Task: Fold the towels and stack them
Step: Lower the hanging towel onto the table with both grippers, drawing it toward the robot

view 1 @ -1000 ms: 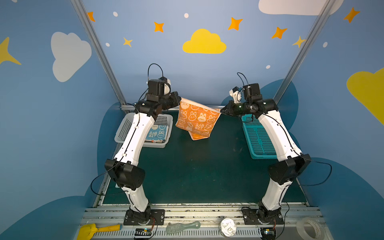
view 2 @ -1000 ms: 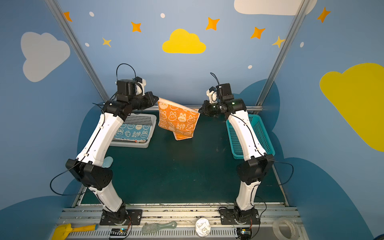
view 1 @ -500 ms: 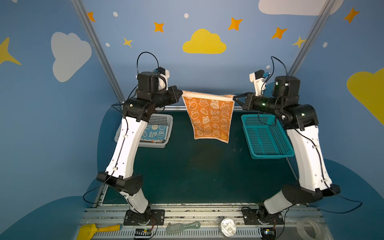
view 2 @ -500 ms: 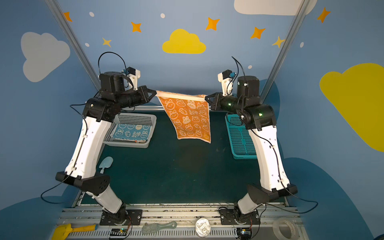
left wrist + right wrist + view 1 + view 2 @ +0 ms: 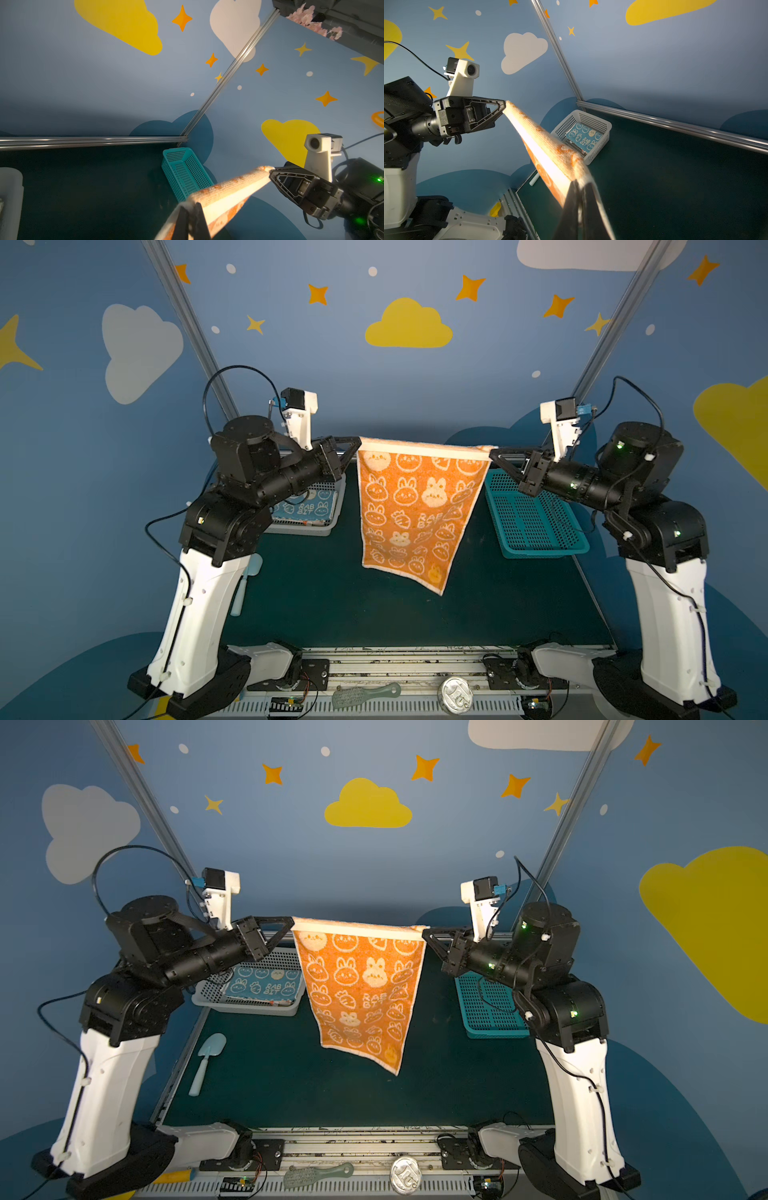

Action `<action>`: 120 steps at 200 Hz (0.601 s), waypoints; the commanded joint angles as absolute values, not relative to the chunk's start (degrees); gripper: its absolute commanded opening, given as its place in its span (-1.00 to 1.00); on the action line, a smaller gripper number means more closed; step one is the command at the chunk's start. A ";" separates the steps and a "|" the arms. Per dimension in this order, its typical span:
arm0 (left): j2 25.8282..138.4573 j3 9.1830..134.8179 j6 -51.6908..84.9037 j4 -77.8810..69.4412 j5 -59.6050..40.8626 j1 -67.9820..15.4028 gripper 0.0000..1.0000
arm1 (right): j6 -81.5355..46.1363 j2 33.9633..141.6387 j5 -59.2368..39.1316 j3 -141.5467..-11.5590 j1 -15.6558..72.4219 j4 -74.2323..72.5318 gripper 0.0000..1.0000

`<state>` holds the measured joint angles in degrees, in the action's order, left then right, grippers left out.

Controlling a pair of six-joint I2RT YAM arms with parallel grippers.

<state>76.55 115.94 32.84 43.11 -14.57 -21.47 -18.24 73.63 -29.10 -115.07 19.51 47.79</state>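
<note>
Blue walls (image 5: 498, 377) painted with clouds and stars enclose a dark green surface (image 5: 332, 614). Centre of a top view: the orange terry towel (image 5: 415, 506), printed with cream rabbits, hangs in the air above the surface, apparently clear of it. My left fingers (image 5: 354, 446) and right fingers (image 5: 498, 457) are each clamped tight on one upper corner. They are drawn apart so that the top hem runs taut and level and the cloth's own weight flattens it. I judge this readies it for laying out and folding. Its lower edge slants, lowest at lower right. Left of centre: a pale perforated basket (image 5: 309, 529) holds the blue rabbit-print towel (image 5: 305, 508), lying flat. Right of centre: a teal mesh basket (image 5: 544, 549), empty, probably meant for the stack.
</note>
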 commanded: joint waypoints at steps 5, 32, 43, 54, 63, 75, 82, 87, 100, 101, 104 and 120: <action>83.51 115.83 32.39 43.88 -10.18 -17.59 -0.94 | -19.75 80.56 -23.14 -115.31 17.62 49.34 -1.00; 92.55 115.93 32.11 42.11 -14.37 -14.22 -0.94 | -20.43 89.21 -23.05 -115.51 15.88 49.04 -1.00; 97.15 116.25 32.72 40.94 -16.72 -12.84 -0.94 | -20.61 93.18 -23.97 -116.22 14.97 48.68 -1.00; 102.09 117.26 33.55 39.95 -19.05 -11.62 -0.94 | -21.11 97.26 -25.29 -116.52 14.11 47.68 -1.00; 105.99 118.36 33.71 39.02 -20.43 -11.13 -0.94 | -21.14 100.65 -26.09 -117.57 13.51 47.64 -1.00; 111.08 120.23 33.31 38.15 -20.76 -10.86 -0.94 | -21.09 105.61 -26.93 -118.76 12.86 47.46 -1.00; 114.05 121.36 33.32 37.44 -21.70 -10.66 -0.94 | -21.07 108.05 -27.39 -119.44 12.54 47.54 -1.00; 116.21 122.42 33.39 37.40 -22.30 -10.59 -0.94 | -20.98 109.70 -28.01 -120.03 12.30 47.46 -1.00; 121.48 125.73 33.22 38.19 -23.60 -10.40 -0.94 | -20.65 113.66 -29.65 -121.32 11.80 47.71 -1.00; 121.87 125.93 33.18 38.30 -23.66 -10.43 -0.94 | -20.65 113.92 -29.72 -121.58 11.79 47.80 -1.00; 122.84 126.76 32.92 38.85 -23.65 -10.37 -0.94 | -20.65 114.79 -30.10 -121.87 11.66 47.93 -1.00; 126.51 128.82 31.62 40.78 -23.03 -10.41 -0.94 | -21.42 118.59 -31.45 -123.11 11.43 49.07 -1.00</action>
